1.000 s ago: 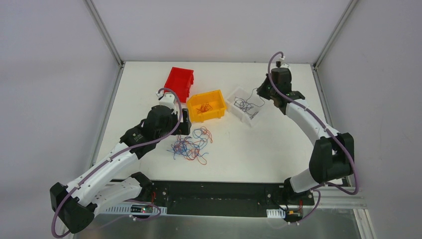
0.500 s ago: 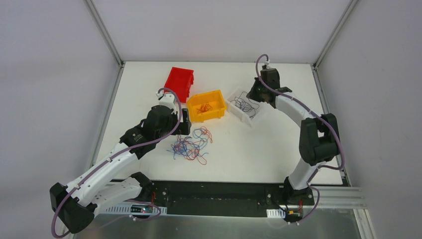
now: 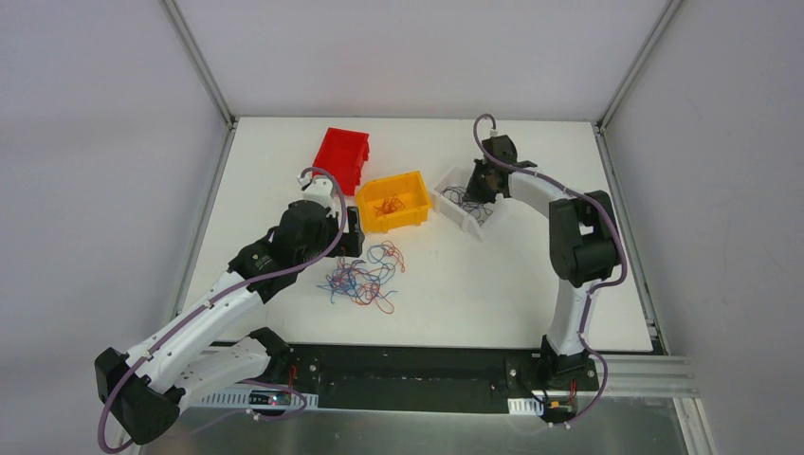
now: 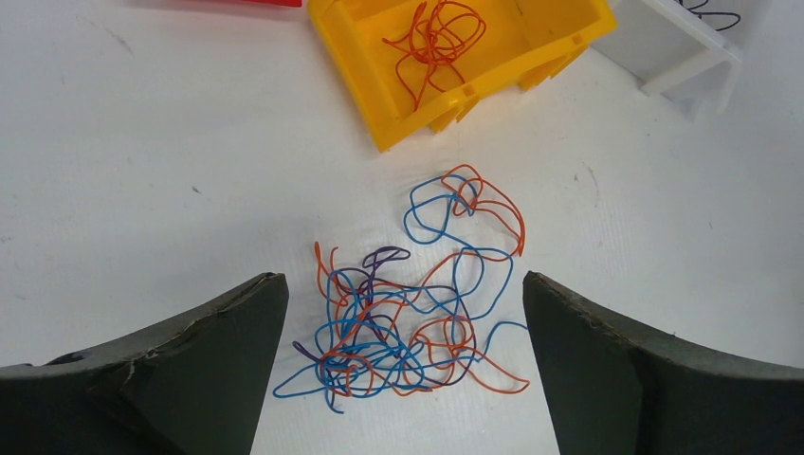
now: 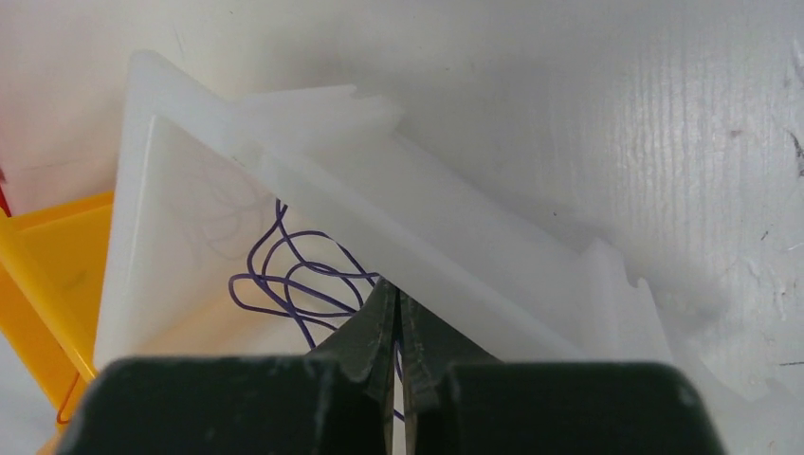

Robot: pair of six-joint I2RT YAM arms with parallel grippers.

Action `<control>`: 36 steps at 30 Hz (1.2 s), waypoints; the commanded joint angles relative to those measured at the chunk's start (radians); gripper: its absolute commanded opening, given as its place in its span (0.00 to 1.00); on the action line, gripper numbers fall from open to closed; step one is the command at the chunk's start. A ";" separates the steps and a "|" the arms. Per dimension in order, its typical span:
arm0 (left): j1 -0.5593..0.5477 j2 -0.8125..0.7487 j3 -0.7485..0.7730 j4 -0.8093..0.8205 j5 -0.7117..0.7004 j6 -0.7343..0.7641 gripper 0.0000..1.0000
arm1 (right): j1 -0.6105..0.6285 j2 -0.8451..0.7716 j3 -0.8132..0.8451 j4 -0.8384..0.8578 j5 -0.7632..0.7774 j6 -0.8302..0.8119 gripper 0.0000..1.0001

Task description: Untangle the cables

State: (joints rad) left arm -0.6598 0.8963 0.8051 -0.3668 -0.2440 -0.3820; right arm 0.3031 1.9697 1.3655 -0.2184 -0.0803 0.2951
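**Item 1. Loose cables** (image 3: 363, 278). One knotted heap of thin wires, mostly blue and orange-red with a few dark violet strands. It was laid on the worktop (image 3: 493, 284) on the near side of the yellow bin (image 3: 393, 226), near it but not touching. One blue-and-orange loop was stretched out of the heap toward that bin.

**Item 2. Orange cables** (image 4: 436, 38). A small bundle was lodged inside the yellow bin, against its floor.

**Item 3. Dark cables** (image 5: 294, 275). Several violet-black loops were held in the white bin (image 3: 458, 220), which was set just right of the yellow bin, at an angle to it.

**Item 4. Red bin** (image 3: 339, 156). It was placed just behind and to the left of the yellow bin. Its contents could not be made out.

**Item 5. Left hand** (image 4: 400, 284). It was released, with the fingers spread wide. It was held above the worktop on the near left of the yellow bin, and in the left wrist view the loose cables were framed between its fingers, with nothing gripped.

**Item 6. Right hand** (image 5: 393, 327). It was clenched, fingers pressed together, on the far side of the white bin from the yellow bin, with the tips dipped over the white wall. A strand of the dark cables was seen running into the seam between the fingers and was judged to be pinched there.
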 commanded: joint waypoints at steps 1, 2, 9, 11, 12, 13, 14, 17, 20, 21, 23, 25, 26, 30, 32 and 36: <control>0.003 -0.002 0.016 -0.003 0.000 0.003 0.99 | 0.011 -0.024 0.061 -0.059 0.026 -0.009 0.06; 0.003 0.002 0.016 -0.002 0.003 0.003 0.99 | 0.015 -0.035 0.069 -0.066 0.035 -0.015 0.14; 0.004 0.011 0.018 -0.003 0.008 0.002 0.99 | 0.049 -0.162 0.125 -0.128 0.091 -0.059 0.32; 0.003 0.015 0.011 -0.003 0.011 -0.003 0.99 | 0.055 -0.206 0.131 -0.143 0.122 -0.072 0.36; 0.003 0.020 0.007 -0.003 0.012 -0.008 0.99 | 0.059 -0.230 0.129 -0.149 0.129 -0.077 0.38; 0.003 0.025 0.003 -0.003 0.012 -0.011 0.99 | 0.061 -0.252 0.127 -0.155 0.135 -0.080 0.42; 0.003 0.032 0.000 -0.003 0.015 -0.016 0.99 | 0.060 -0.272 0.124 -0.162 0.136 -0.083 0.46; 0.003 0.059 -0.009 -0.003 0.020 -0.027 0.99 | 0.069 -0.333 0.102 -0.178 0.137 -0.089 0.64; 0.003 0.102 -0.008 -0.004 0.030 -0.031 0.99 | 0.086 -0.402 0.059 -0.183 0.140 -0.094 0.78; 0.003 0.116 -0.007 -0.004 0.037 -0.032 0.99 | 0.095 -0.422 0.038 -0.181 0.140 -0.095 0.80; 0.003 0.143 -0.010 -0.004 0.047 -0.035 0.99 | 0.115 -0.471 -0.014 -0.168 0.136 -0.098 0.83; 0.003 0.161 -0.017 -0.007 0.055 -0.044 0.99 | 0.140 -0.530 -0.095 -0.138 0.115 -0.098 0.84; 0.003 0.162 -0.027 -0.010 0.055 -0.051 0.99 | 0.154 -0.560 -0.140 -0.117 0.102 -0.096 0.84; 0.003 0.121 -0.079 -0.027 0.060 -0.080 0.99 | 0.220 -0.698 -0.324 0.002 0.025 -0.059 0.84; 0.003 0.098 -0.093 -0.056 0.057 -0.098 0.99 | 0.266 -0.744 -0.405 0.061 0.009 -0.032 0.84; 0.003 0.082 -0.097 -0.132 0.063 -0.125 0.99 | 0.378 -0.773 -0.523 0.159 0.018 0.022 0.83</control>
State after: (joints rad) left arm -0.6598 1.0130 0.7105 -0.4202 -0.1905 -0.4591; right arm 0.5957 1.2358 0.9112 -0.2230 -0.0387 0.2527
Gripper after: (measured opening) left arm 0.990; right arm 0.837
